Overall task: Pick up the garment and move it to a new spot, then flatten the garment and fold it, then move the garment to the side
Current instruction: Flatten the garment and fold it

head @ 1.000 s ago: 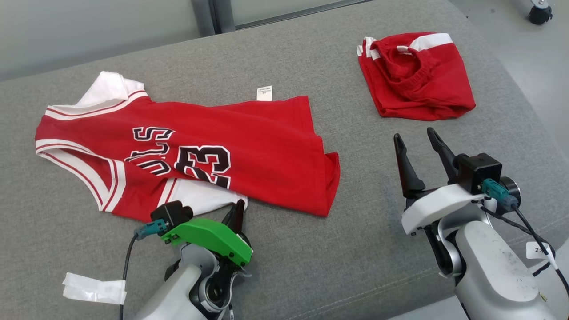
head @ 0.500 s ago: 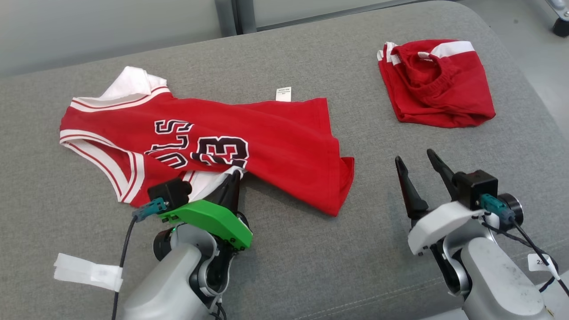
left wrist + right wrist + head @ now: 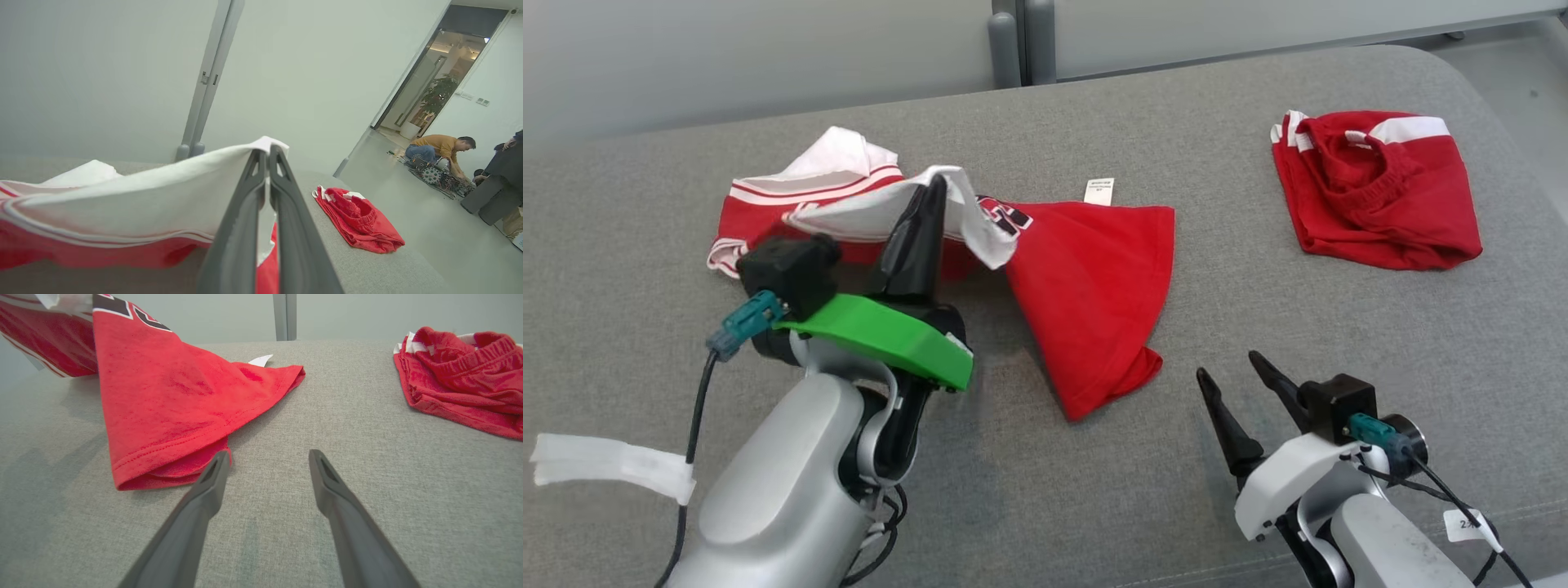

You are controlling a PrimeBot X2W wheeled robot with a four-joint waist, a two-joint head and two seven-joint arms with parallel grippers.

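A red jersey (image 3: 1094,302) with white trim is pinched at a white edge by the left claw (image 3: 934,192), whose fingers are pressed together on the cloth. That edge is held raised above the grey upholstered surface (image 3: 1258,310), while the red hem end is draped down onto it near the middle. The right claw (image 3: 1227,367) is spread wide with nothing between its fingers, positioned near the hem's lower corner. A second red garment (image 3: 1380,196) is seen bunched at the far right, well apart.
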